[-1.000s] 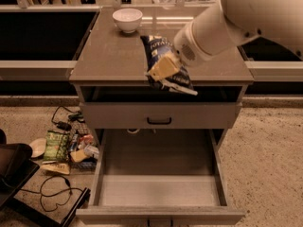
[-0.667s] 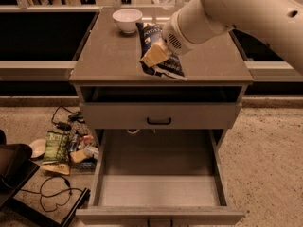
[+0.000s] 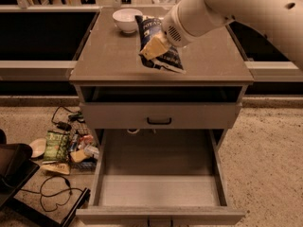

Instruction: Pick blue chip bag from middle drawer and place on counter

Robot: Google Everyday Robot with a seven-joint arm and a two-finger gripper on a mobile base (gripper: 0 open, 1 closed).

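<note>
My gripper (image 3: 153,47), with pale yellowish fingers, is shut on the blue chip bag (image 3: 163,58). It holds the bag over the middle of the counter (image 3: 109,56). The bag hangs tilted, its white-lettered top pointing toward the back and its lower edge close to the counter surface. I cannot tell whether it touches. The middle drawer (image 3: 158,190) is pulled fully open below, and its pale floor is bare. My white arm comes in from the upper right.
A white bowl (image 3: 126,19) stands at the back of the counter, just left of the bag. The top drawer front with its black handle (image 3: 159,121) is shut. Snack bags, cables and clutter (image 3: 61,148) lie on the floor at the left.
My arm has carried the bag a little left and farther back over the counter. The bag now hangs nearer the white bowl. The drawer has not moved.
</note>
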